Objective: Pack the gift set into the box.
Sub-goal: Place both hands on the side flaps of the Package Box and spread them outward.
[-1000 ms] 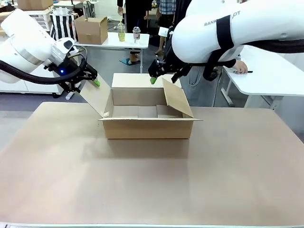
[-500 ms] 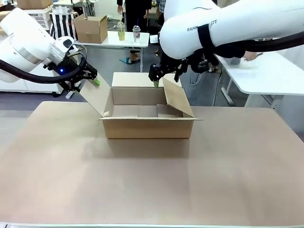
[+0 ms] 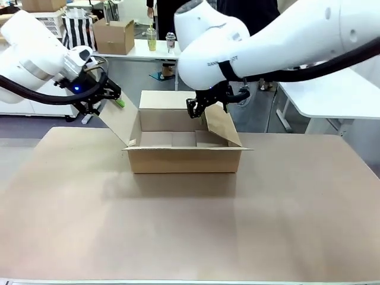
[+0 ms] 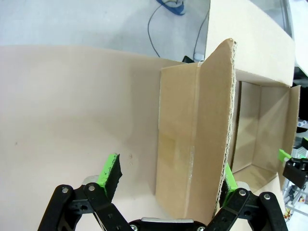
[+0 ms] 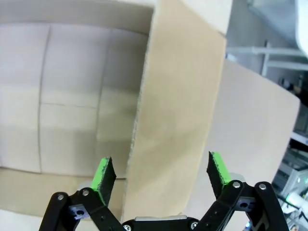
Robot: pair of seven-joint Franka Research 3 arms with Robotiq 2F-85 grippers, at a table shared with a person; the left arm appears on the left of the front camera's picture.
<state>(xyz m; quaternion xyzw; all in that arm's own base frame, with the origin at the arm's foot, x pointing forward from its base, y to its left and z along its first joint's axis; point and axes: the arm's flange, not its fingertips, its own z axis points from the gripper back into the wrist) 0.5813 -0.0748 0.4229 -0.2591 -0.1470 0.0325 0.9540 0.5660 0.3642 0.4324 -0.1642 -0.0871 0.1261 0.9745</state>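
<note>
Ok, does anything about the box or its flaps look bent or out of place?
Nothing looks damaged or spilled. The box sits flat on the table. Only unevenness: the left flap splays outward while the right flap leans inward. The left gripper and right gripper are open, each straddling its flap.

box (image 3: 185, 159) | plain brown corrugated carton, wide, shallow | open, flaps up, inside bare | upright on table (image 3: 190, 225), far-centre

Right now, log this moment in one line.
box open, nothing visible inside | left end effector open, astride left flap | right end effector open, astride right flap
</note>
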